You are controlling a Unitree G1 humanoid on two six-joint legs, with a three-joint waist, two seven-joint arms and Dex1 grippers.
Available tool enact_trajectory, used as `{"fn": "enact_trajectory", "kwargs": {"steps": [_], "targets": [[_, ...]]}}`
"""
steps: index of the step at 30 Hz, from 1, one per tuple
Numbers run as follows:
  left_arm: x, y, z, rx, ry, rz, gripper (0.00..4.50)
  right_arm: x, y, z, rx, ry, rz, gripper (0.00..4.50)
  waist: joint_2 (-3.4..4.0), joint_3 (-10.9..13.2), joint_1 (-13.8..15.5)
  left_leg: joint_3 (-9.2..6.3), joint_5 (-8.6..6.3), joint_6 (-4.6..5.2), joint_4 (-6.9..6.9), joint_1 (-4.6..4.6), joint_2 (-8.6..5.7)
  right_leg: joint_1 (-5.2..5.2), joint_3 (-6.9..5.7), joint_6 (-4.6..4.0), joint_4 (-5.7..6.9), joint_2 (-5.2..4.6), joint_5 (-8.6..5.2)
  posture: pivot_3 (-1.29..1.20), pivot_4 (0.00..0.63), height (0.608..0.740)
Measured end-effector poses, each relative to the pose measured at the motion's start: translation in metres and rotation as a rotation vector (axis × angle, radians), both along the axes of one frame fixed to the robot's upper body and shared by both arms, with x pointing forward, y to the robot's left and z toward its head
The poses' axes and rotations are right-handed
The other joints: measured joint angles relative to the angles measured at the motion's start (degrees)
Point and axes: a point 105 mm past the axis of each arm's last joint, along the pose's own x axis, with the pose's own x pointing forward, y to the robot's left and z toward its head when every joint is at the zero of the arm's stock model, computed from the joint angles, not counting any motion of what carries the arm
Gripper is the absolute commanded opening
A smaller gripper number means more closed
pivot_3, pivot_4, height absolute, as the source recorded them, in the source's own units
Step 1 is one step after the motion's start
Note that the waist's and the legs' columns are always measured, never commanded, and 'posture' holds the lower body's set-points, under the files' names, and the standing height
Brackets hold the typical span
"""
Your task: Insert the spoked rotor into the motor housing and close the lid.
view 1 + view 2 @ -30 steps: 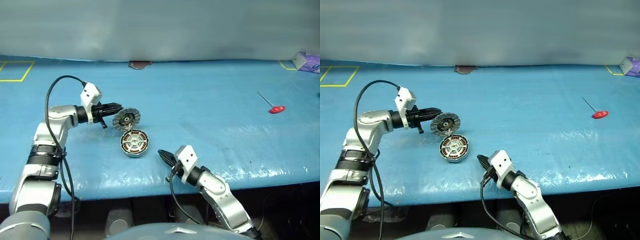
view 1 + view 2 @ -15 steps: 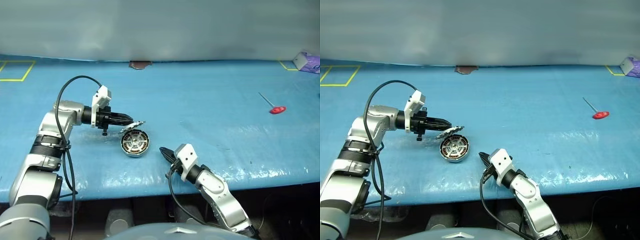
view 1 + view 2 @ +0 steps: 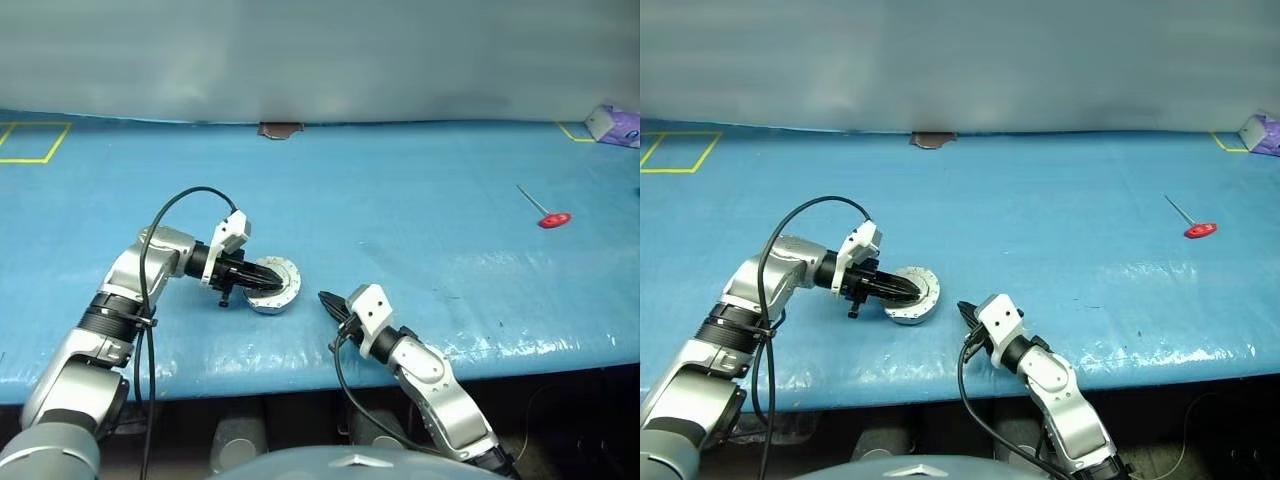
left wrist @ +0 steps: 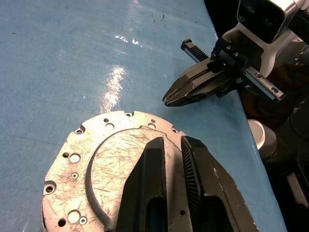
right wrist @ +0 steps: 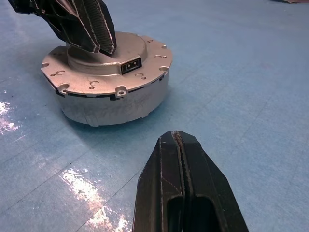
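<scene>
The motor housing (image 5: pixel 116 104) sits as a grey puck on the blue table, near its front edge. The lid (image 4: pixel 96 164) lies flat on top of it, plain grey face up with a raised centre circle. The spoked rotor is hidden. My left gripper (image 3: pixel 272 283) reaches in from the left, and its fingers lie close together on the lid's top with nothing between them. My right gripper (image 3: pixel 322 298) hovers shut a short way to the right of the housing, pointing at it and apart from it.
A red-handled tool (image 3: pixel 548 215) lies far right on the table. A purple and white box (image 3: pixel 615 122) stands at the back right corner. Yellow tape (image 3: pixel 30 140) marks a square at back left. The table's front edge (image 3: pixel 300 370) runs just below the housing.
The lid has swung from upright down onto the housing, covering the windings. My left gripper followed it down and toward the housing. The right arm stayed put.
</scene>
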Motion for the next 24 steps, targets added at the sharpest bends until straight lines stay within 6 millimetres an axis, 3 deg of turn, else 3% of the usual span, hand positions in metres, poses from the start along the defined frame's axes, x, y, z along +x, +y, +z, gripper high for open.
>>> {"fn": "enact_trajectory", "kwargs": {"steps": [5, 8, 9, 14, 22, 24], "targets": [[0.001, 0.002, 0.002, -0.025, -0.029, 0.048, 0.59, 0.006, -0.006, 0.000, 0.025, 0.080, -0.087, 0.00, 0.02, 0.0, -0.2, 0.01, 0.00, 0.00, -0.01, -0.02, 0.01, -0.03, 0.02, 0.00, 0.02, 0.00, 0.00, 0.00, 0.150, 0.740], [0.000, 0.002, 0.012, -0.102, -0.073, 0.120, 0.59, 0.015, -0.008, 0.016, 0.043, 0.063, -0.109, 0.00, 0.02, 0.0, -0.2, 0.00, 0.00, 0.00, -0.01, -0.05, 0.01, -0.06, 0.02, 0.00, 0.02, 0.00, 0.00, 0.00, 0.150, 0.740], [-0.001, 0.001, 0.018, -0.126, -0.100, 0.137, 0.54, 0.019, -0.008, 0.025, 0.046, 0.042, -0.110, 0.18, 0.02, 0.0, -0.1, -0.01, 0.00, 0.00, -0.01, -0.06, 0.01, -0.07, 0.01, 0.01, 0.02, 0.00, 0.00, 0.00, 0.150, 0.740], [-0.017, 0.003, 0.039, -0.206, -0.216, 0.215, 0.54, 0.030, -0.002, 0.054, 0.012, -0.016, -0.079, 1.60, 0.03, 0.0, -0.2, 0.01, 0.00, 0.00, -0.07, -0.03, 0.01, -0.05, 0.02, 0.00, -0.01, 0.00, 0.00, 0.00, 0.150, 0.740], [-0.050, 0.016, 0.014, -0.155, -0.279, 0.405, 0.54, 0.038, 0.016, 0.069, -0.027, -0.035, 0.014, 4.27, 0.03, 0.0, -0.1, 0.02, 0.00, 0.00, -0.06, 0.02, 0.01, -0.05, 0.02, 0.01, 0.01, -0.01, 0.00, 0.00, 0.150, 0.740], [-0.055, 0.020, 0.014, -0.183, -0.325, 0.492, 0.54, 0.040, 0.024, 0.073, -0.030, -0.046, 0.051, 4.48, 0.04, 0.0, -0.1, 0.05, 0.00, 0.00, -0.05, 0.03, 0.01, -0.03, 0.03, 0.01, -0.01, -0.05, 0.00, 0.00, 0.150, 0.740]]}}
